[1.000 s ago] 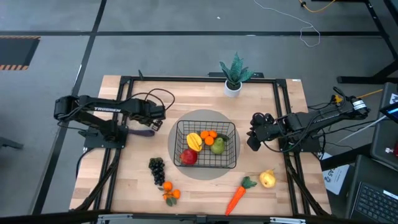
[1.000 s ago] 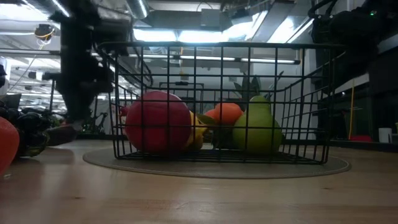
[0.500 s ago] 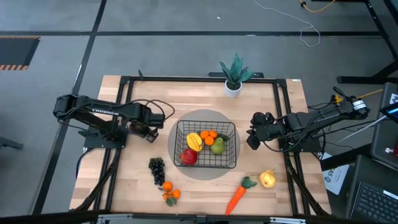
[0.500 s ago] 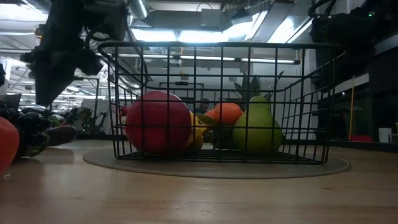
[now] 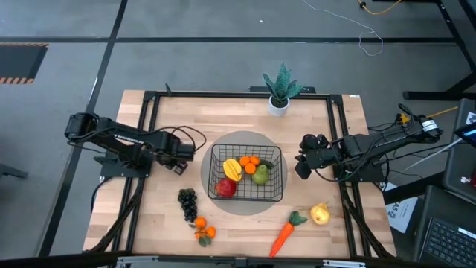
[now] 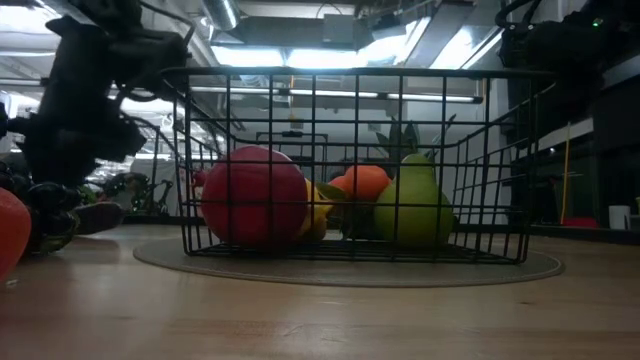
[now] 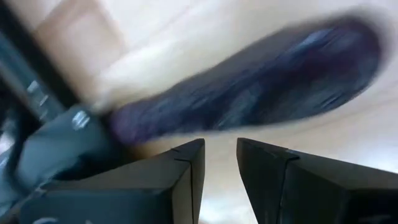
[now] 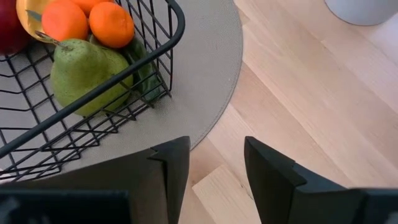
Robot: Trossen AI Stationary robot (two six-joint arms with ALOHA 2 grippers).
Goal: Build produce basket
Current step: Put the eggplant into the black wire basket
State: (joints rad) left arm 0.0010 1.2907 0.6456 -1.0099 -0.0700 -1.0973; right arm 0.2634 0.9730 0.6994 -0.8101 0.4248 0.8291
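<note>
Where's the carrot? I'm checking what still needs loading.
In the high view, the carrot lies on the table's near edge, outside the basket, right of centre, beside the yellow pear.

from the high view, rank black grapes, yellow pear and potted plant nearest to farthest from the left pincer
1. Dark bunch of black grapes, just in front of the left pincer.
2. Green potted plant in a white pot, at the far edge.
3. Yellow pear, near right.

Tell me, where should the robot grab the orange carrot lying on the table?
Probably around the middle of the carrot, coming straight down from above. It lies flat on the wooden table, long and thin and slanted, its green top toward the yellow pear. The pincer fingers should close across its narrow width, not along its length, so it doesn't slip.
</note>
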